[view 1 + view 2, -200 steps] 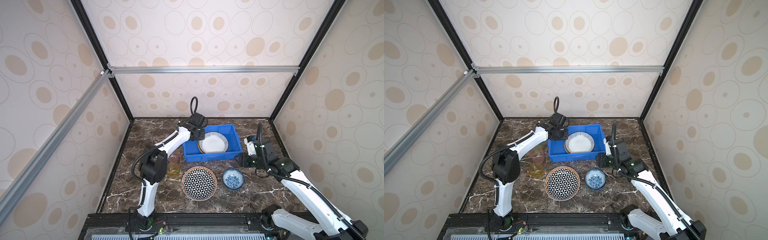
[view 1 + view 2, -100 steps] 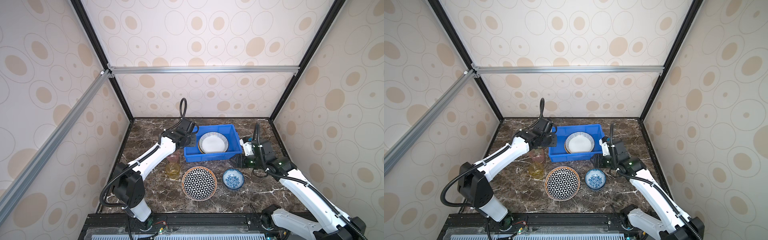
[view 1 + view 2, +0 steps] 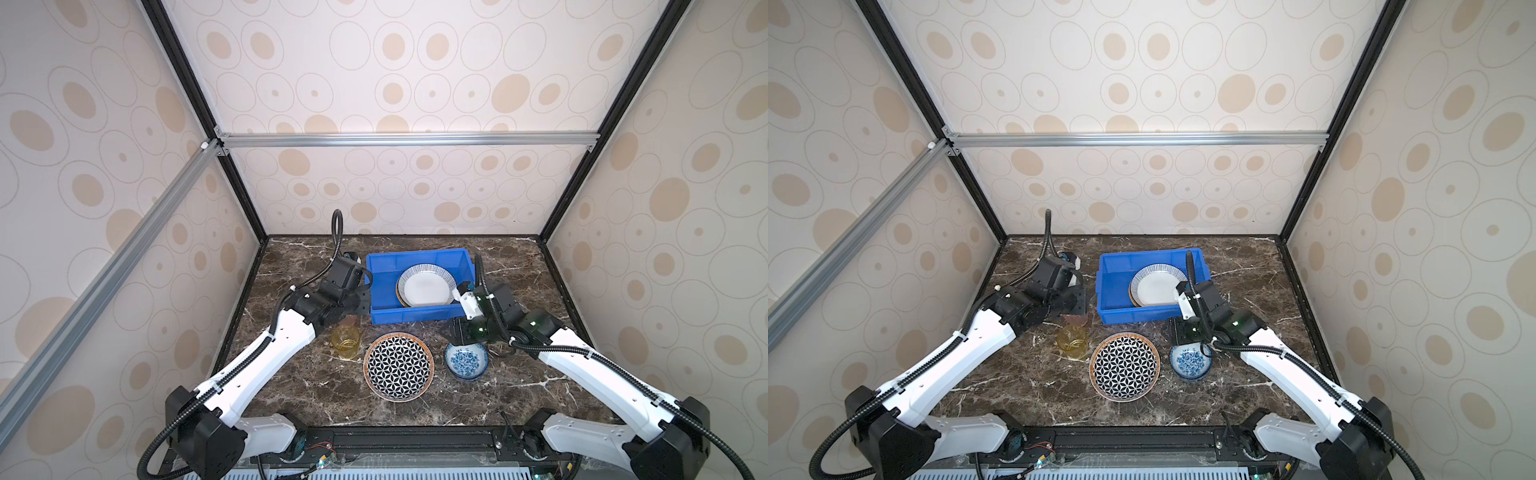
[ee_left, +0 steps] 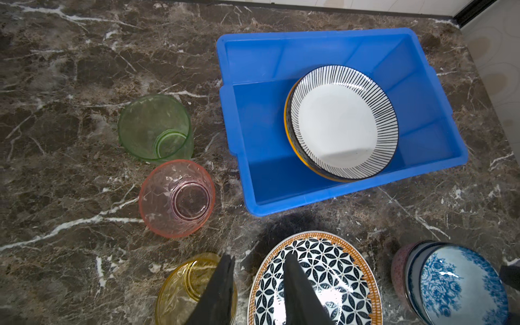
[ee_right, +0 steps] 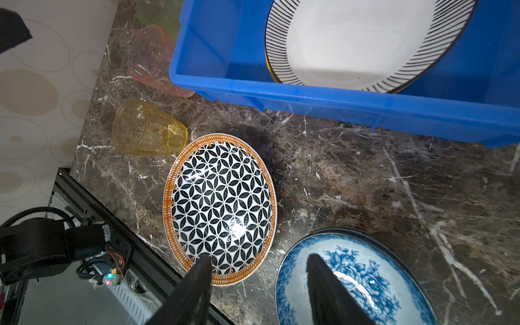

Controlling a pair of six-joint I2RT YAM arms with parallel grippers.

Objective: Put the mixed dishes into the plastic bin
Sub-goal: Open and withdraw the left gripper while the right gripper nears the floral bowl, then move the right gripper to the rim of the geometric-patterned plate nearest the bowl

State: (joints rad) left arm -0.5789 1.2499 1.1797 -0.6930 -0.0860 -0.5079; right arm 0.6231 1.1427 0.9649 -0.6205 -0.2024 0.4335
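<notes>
Blue-floral bowl [image 5: 380,270] sits on the table [image 5: 365,183] near the plastic bin [image 5: 309,98] — glazed, likely stiff, slippery, chippable; best pinched across its rim. Right pincer [image 5: 259,256] hangs above it, gaping, empty — left pincer [image 4: 259,256] narrowly parted, empty, by the yellow cup [image 4: 180,284]

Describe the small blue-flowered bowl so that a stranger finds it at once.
Start from the blue bin at the back of the marble table. In front of its near right corner, beside the round geometric plate, sits the bowl. It alone is small, deep and painted with blue flowers on white.
</notes>
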